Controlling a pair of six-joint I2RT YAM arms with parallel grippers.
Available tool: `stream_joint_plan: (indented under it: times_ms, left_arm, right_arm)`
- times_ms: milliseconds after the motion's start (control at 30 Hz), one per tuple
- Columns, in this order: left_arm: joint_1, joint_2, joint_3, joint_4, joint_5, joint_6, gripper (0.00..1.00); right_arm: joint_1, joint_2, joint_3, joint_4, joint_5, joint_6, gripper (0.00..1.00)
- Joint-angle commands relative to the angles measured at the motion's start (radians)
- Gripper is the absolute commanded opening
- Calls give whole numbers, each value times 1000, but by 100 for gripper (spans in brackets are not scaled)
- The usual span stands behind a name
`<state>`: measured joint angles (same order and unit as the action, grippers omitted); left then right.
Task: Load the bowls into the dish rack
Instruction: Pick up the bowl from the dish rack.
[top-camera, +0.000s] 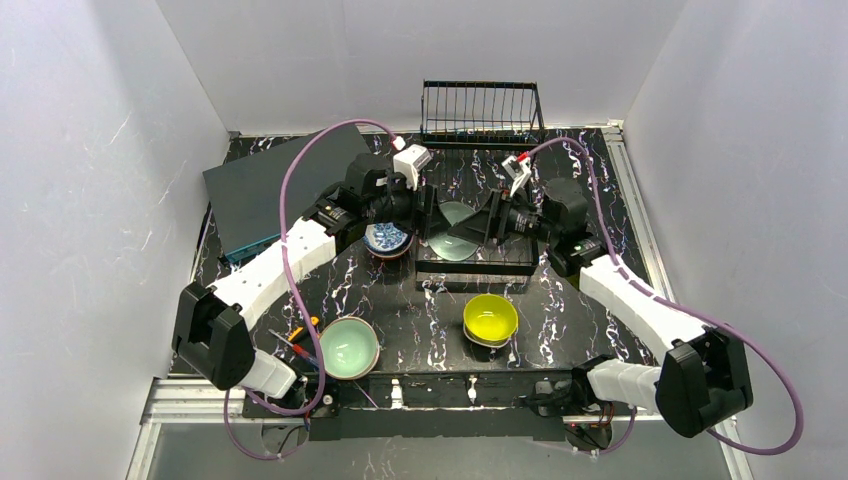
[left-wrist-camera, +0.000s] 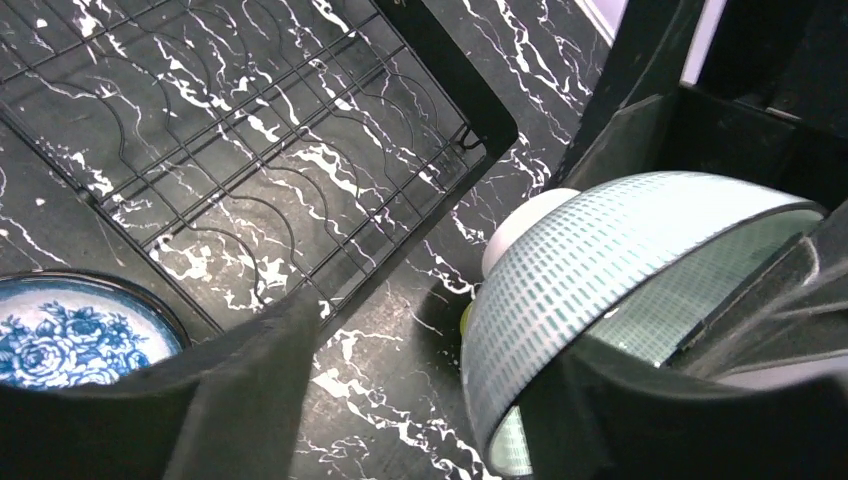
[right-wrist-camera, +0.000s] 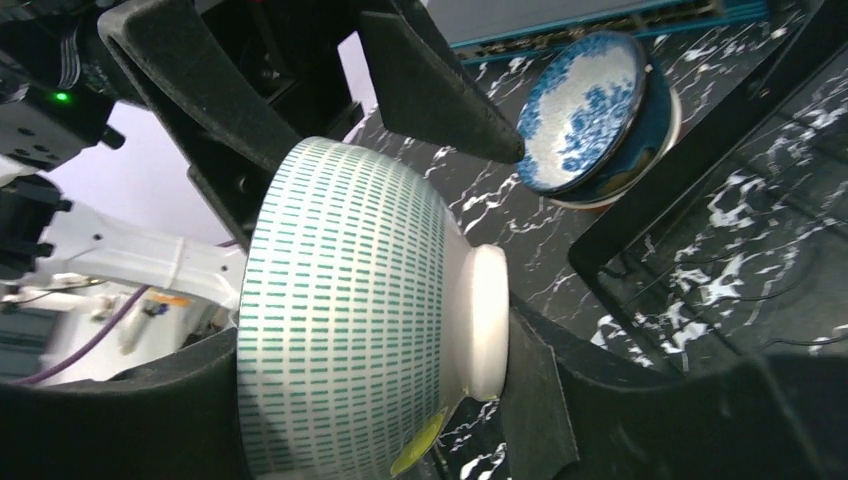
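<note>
White, green-dashed bowl (right-wrist-camera: 350, 310) is held on edge just above the black wire dish rack (top-camera: 475, 272) at mid-surface, pinched rim-to-foot by the right tool (right-wrist-camera: 370, 400) while the left tool (top-camera: 433, 224) stands spread beside it, apparently for slotting upright between wires.

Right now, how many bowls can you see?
At least 5: blue-patterned bowl stacked in another bowl left of centre, dashed bowl lifted at centre, mint bowl near left, yellow bowl near right. Others may be nested, hidden, under the yellow or blue-patterned bowl.
</note>
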<state>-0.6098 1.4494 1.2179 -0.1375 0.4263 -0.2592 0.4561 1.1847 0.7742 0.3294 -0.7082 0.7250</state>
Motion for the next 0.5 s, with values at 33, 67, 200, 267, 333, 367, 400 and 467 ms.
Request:
stream_joint_plan:
  times_ms: [33,67,200,267,333,367,400,467]
  left_arm:
    - [7,-4,17,-5,-32,-1,76]
    - [7,-3,17,-8,-35,0,79]
    - [7,-9,19,-16,-55,2,86]
    - [7,-16,16,-19,-71,5,84]
    - [6,-22,11,-15,-81,9,75]
    - [7,-23,8,-11,-77,9,65]
    - [7,-23,8,-6,-68,9,54]
    - [7,-15,9,-1,-40,7,30]
  right_arm:
    - [9,1,159,-231,175,-189,1]
    - [10,9,172,-252,200,-196,1]
    - [8,51,207,-303,273,-209,1]
    - [6,72,216,-300,263,-209,1]
    - [6,89,216,-280,233,-197,1]
    - [6,96,212,-267,218,-187,1]
    - [6,103,205,-247,196,-177,1]
    - [7,112,192,-205,147,-152,1]
